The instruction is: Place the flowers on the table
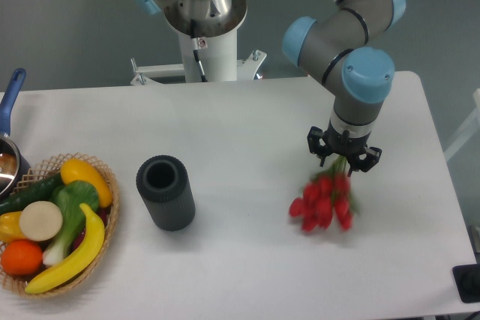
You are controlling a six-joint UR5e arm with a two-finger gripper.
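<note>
A: What's the task item?
B: Bunch of red artificial flowers w/ green stems (324, 200). Approx a dozen small red blooms, clustered tight, a bit blurred.

A: Pose?
B: Blooms point down and toward the camera, stems run up into the black two-finger gripper (343, 157), which is open around them.

A: Where?
B: Right half of the white desk (240, 125), blooms low over it. Can't tell if they touch the surface.
</note>
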